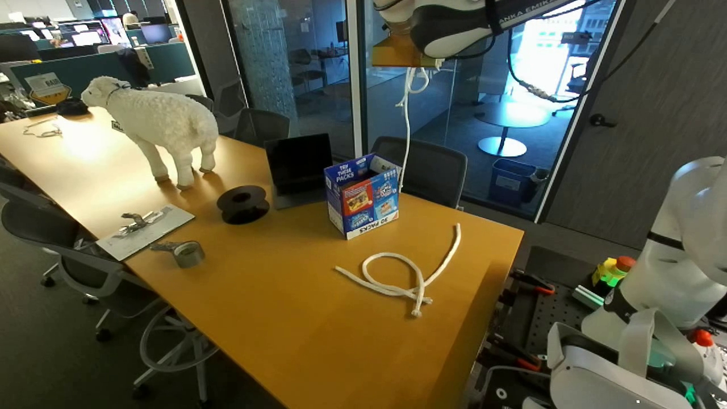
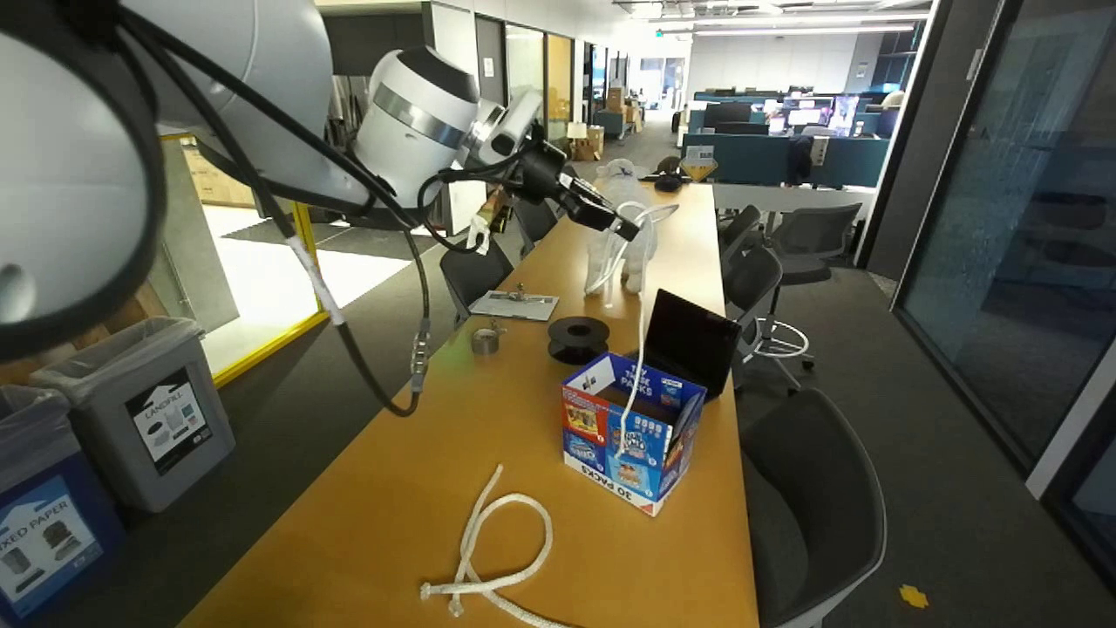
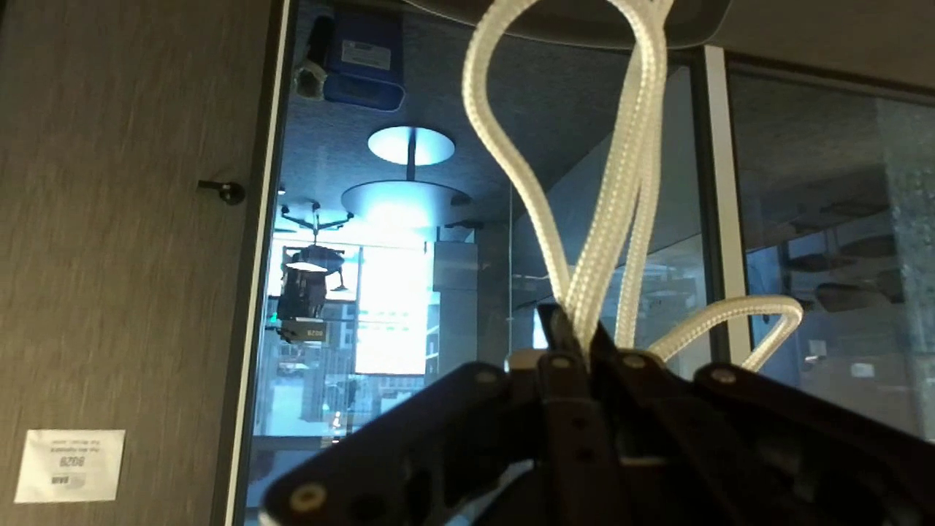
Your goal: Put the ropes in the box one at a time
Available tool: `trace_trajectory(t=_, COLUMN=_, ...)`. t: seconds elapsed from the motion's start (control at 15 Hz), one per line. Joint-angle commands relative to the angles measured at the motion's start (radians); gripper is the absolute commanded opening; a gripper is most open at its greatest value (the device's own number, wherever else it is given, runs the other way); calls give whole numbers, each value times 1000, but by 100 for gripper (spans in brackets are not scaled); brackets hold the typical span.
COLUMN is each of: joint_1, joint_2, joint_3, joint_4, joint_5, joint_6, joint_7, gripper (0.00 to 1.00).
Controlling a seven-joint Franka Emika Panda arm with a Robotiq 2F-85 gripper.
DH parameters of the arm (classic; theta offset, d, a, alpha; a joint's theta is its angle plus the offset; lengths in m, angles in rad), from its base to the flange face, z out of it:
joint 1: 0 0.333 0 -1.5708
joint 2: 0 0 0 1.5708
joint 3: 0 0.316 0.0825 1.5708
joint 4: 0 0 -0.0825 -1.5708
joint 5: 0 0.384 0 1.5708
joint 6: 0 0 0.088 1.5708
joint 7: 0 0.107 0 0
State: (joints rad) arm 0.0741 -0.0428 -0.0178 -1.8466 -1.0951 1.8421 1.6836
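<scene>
My gripper is high above the table, shut on a cream-white rope. In the wrist view the jaws pinch it, with loops standing up past the fingertips. The held rope hangs down in both exterior views. Its lower end appears in front of the box's wall in an exterior view and beside its back corner elsewhere, so it seems outside the box. The blue open-topped box stands upright on the table. Two more ropes lie crossed on the table near it. The box's floor is hidden.
A dark laptop stands open right behind the box. A black spool, tape roll, clipboard and toy sheep lie farther along the table. Chairs line the table's sides.
</scene>
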Motion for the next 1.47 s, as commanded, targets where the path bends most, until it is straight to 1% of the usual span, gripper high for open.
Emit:
trace_trajectory(t=0.0, joint_1=-22, joint_2=103, joint_3=16, joint_4=152, joint_5=15, joint_6=-1, joint_7=43, gripper=1)
trace_trajectory(t=0.2, joint_1=-23, joint_2=175, joint_3=11, joint_4=239, joint_5=29, joint_6=-3, joint_7=60, gripper=1)
trace_trajectory(t=0.53, joint_1=-30, joint_2=289, joint_3=-1, joint_4=401, joint_5=103, joint_6=-8, joint_7=134, gripper=1)
trace_trajectory(t=0.67, joint_1=-27, joint_2=343, joint_3=-5, joint_4=504, joint_5=117, joint_6=-32, joint_7=118, gripper=1)
trace_trajectory(t=0.87, joint_1=-25, joint_2=387, joint_3=-11, joint_4=634, joint_5=118, joint_6=-61, joint_7=116, gripper=1)
trace_trajectory(t=1.0, joint_1=-22, joint_2=429, joint_3=-21, joint_4=740, joint_5=144, joint_6=-81, joint_7=90, gripper=1)
trace_trajectory(t=1.07, joint_1=-32, joint_2=445, joint_3=-8, joint_4=772, joint_5=152, joint_6=-82, joint_7=90, gripper=1)
trace_trajectory(t=1.13, joint_1=-20, joint_2=466, joint_3=-22, joint_4=808, joint_5=165, joint_6=-84, joint_7=90, gripper=1)
trace_trajectory(t=1.27, joint_1=-12, joint_2=510, joint_3=-26, joint_4=863, joint_5=187, joint_6=-84, joint_7=95, gripper=1)
trace_trajectory(t=1.33, joint_1=-25, joint_2=531, joint_3=-4, joint_4=881, joint_5=191, joint_6=-84, joint_7=100, gripper=1)
trace_trajectory(t=1.4, joint_1=-24, joint_2=551, joint_3=-3, joint_4=901, joint_5=199, joint_6=-86, joint_7=98, gripper=1)
